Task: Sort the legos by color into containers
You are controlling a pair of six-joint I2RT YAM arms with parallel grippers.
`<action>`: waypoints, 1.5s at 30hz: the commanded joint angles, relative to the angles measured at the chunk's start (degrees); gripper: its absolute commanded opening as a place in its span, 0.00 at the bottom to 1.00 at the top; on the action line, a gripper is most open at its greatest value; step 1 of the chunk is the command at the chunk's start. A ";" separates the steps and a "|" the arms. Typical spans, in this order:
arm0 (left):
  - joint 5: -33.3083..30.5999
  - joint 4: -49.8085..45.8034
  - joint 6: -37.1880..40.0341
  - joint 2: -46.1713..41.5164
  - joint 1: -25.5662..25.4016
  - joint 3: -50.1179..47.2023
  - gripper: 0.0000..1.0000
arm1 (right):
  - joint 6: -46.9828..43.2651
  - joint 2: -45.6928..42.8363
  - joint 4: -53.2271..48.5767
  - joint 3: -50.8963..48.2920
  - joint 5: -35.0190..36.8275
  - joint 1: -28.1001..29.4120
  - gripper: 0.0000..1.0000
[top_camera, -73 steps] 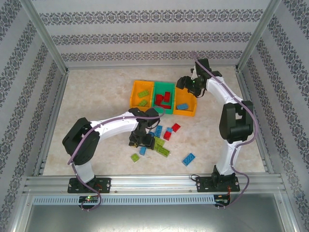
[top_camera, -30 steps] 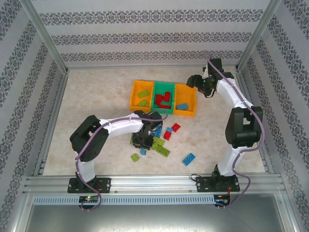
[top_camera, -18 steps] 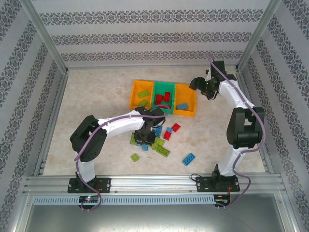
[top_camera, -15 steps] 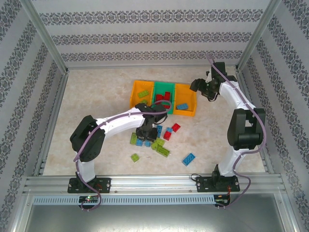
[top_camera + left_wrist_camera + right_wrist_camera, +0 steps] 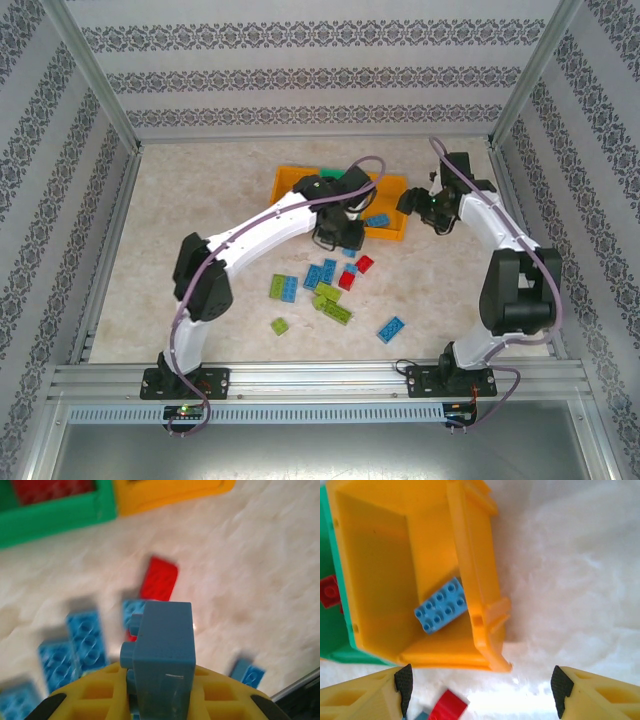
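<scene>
At the left of the overhead frame, the left arm (image 5: pixel 250 232) sweeps up from its base toward the centre. The left gripper (image 5: pixel 338 240) hangs by the near edge of the row of bins. In the left wrist view its yellow fingers (image 5: pixel 95 696) are pinching a blue brick (image 5: pixel 164 647). The brick stands on end above the table (image 5: pixel 200 190), studs facing the left of that frame.

Loose legos lie below centre in the overhead view. From left to right there is a lime brick (image 5: pixel 280 287) with a smaller lime piece (image 5: pixel 280 326) beneath it. Next come two blue bricks (image 5: pixel 320 272) side by side, a lime cluster (image 5: pixel 335 310), two red bricks (image 5: pixel 356 271), and a lone blue brick (image 5: pixel 391 328) well apart at the lower right.

Above them the three containers touch in a row. The left orange bin (image 5: pixel 285 188) and the green bin (image 5: pixel 356 177) are largely hidden by the arm. The right orange bin (image 5: pixel 475 580) holds a single light-blue brick (image 5: pixel 441 605) lying flat near its lower wall. A red brick (image 5: pixel 329 593) shows inside the green bin at the left edge of the right wrist frame.

At the right of the overhead frame the right gripper (image 5: pixel 425 208) sits just beside the right orange bin. Its fingertips (image 5: pixel 403 682) are spread wide with nothing between them, above bare table off the bin's lower right corner.
</scene>
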 commanded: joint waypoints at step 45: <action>15.06 16.40 0.17 17.87 10.31 23.02 0.90 | 52.86 -25.99 -12.45 -33.62 7.47 31.53 0.74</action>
